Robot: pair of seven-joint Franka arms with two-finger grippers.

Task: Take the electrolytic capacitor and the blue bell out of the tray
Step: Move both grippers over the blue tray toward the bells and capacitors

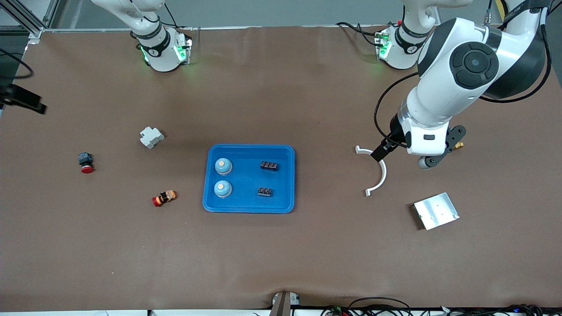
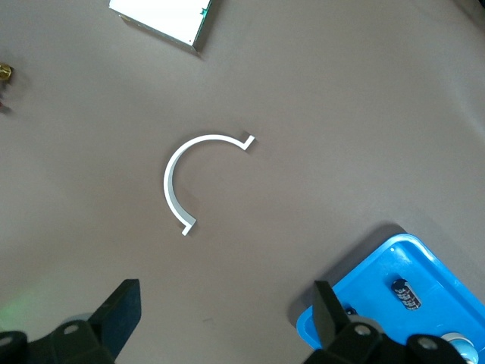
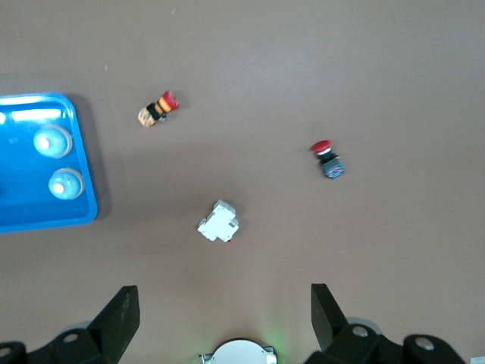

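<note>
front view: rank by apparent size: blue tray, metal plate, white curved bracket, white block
1. blue tray
2. metal plate and white curved bracket: similar extent, not ranked
3. white block

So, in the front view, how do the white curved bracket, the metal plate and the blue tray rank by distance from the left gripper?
1. White curved bracket: on the table right under the left gripper.
2. Metal plate: nearer the front camera, toward the left arm's end.
3. Blue tray: mid-table, toward the right arm's end.
</note>
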